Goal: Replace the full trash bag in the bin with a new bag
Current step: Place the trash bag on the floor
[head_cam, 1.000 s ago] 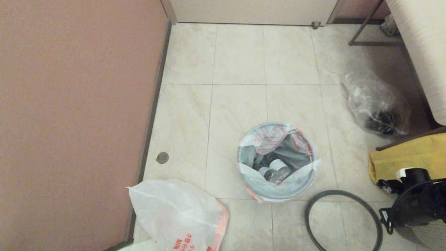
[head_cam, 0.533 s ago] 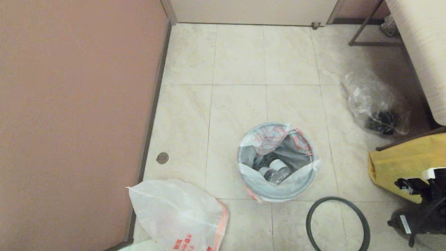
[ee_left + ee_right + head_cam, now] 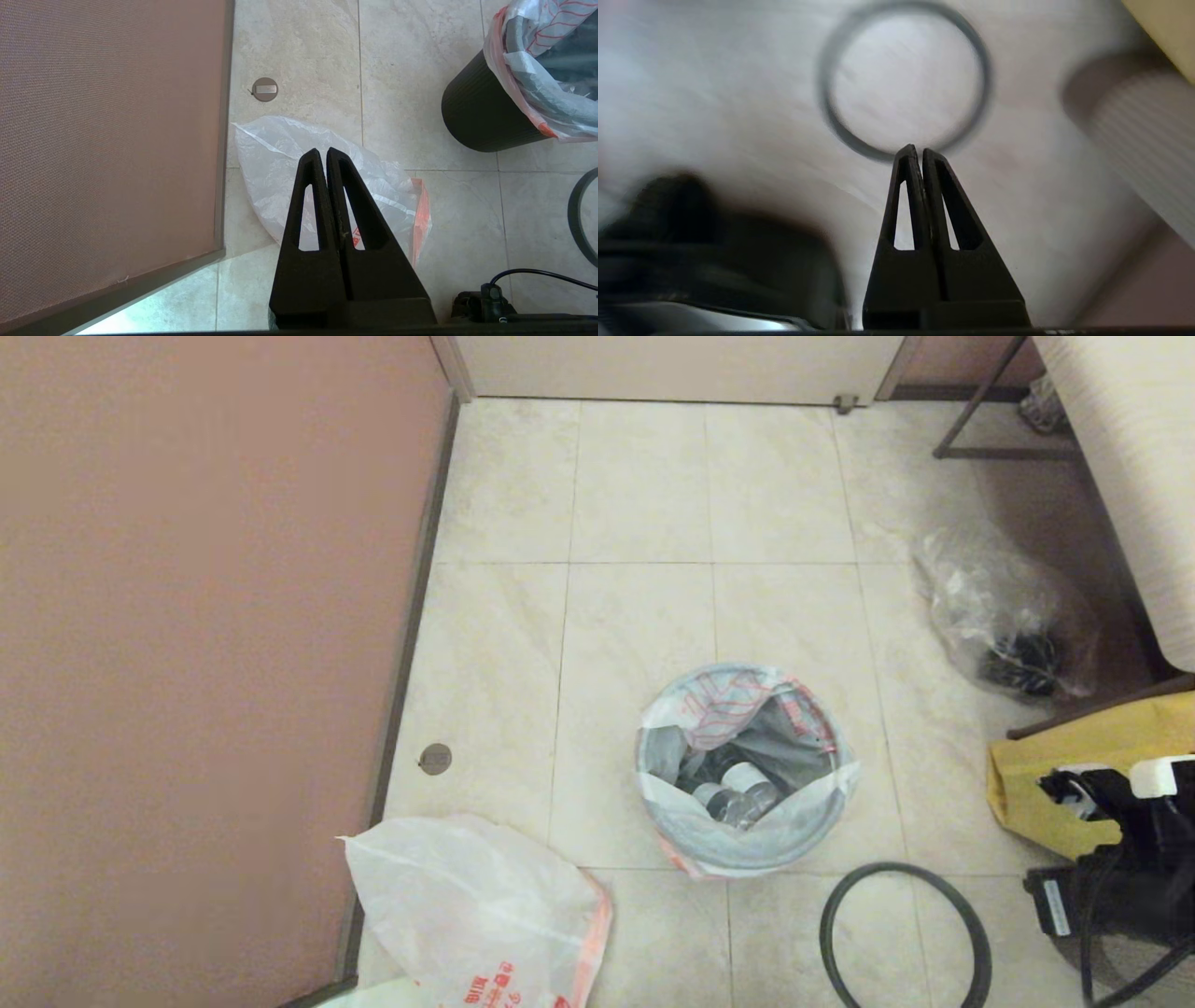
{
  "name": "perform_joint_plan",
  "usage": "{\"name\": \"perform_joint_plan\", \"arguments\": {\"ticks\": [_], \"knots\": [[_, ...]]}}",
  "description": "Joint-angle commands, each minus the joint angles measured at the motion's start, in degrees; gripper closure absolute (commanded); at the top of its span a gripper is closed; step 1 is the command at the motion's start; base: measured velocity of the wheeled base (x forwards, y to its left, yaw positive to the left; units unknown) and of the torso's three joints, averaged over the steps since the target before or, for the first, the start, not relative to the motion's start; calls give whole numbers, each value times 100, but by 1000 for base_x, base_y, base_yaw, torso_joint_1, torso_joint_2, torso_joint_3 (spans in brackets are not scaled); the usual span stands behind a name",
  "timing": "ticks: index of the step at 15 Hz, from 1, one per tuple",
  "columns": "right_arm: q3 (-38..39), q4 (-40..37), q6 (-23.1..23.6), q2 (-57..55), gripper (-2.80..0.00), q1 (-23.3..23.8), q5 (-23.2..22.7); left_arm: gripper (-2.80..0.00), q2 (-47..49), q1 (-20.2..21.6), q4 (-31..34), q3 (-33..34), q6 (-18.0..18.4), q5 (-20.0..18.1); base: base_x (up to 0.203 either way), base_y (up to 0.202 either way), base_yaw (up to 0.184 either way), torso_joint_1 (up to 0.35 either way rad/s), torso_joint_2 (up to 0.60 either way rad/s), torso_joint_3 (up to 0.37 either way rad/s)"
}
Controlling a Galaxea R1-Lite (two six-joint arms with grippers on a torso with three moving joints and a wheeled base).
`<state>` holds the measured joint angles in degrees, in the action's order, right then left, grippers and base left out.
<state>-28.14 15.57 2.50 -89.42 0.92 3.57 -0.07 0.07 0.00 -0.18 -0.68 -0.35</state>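
The full trash bag (image 3: 738,747) sits in the bin (image 3: 476,116), its pink-trimmed mouth folded over the rim, with clear bottles showing inside. The bin's dark grey hoop (image 3: 894,868) lies flat on the floor just right of and nearer than the bin. The new bag (image 3: 467,896) lies crumpled by the pink wall at the near left. My left gripper (image 3: 322,151) hangs shut and empty above the new bag (image 3: 280,154). At the right edge of the floor, my right gripper (image 3: 915,150) is shut and empty, held above the floor near the hoop (image 3: 825,93).
A clear bag with dark contents (image 3: 1008,616) lies at the far right. A yellow bag (image 3: 1055,756) sits beside my right arm (image 3: 1120,887). The pink wall (image 3: 187,616) bounds the left side. A floor drain (image 3: 435,758) is near the wall, and a metal frame (image 3: 980,448) stands at the far right.
My right arm has pulled back to the right, off the hoop. The hoop has settled flat on the floor. The right fingers have closed on nothing. The left arm is still.
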Motion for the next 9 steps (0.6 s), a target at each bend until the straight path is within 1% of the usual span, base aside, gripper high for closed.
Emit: {"name": "perform_joint_plan", "arguments": {"ticks": [1, 3, 4, 6, 9], "knots": [[-518, -332, -493, 73, 0, -565, -1, 0, 7, 2, 0, 1, -2, 0, 0, 0, 0, 0, 0, 0], [-1011, -518, -1120, 34, 0, -1110, -16, 0, 7, 1, 0, 1, -2, 0, 0, 0, 0, 0, 0, 0], [-1246, -542, -1280, -124, 0, -1229, -20, 0, 7, 1, 0, 1, -2, 0, 0, 0, 0, 0, 0, 0], [-1845, -555, -1450, -720, 0, -1312, -22, 0, 7, 1, 0, 1, -2, 0, 0, 0, 0, 0, 0, 0], [-2623, -536, -1548, -1495, 0, -1259, -47, 0, 7, 2, 0, 1, -2, 0, 0, 0, 0, 0, 0, 0]]}}
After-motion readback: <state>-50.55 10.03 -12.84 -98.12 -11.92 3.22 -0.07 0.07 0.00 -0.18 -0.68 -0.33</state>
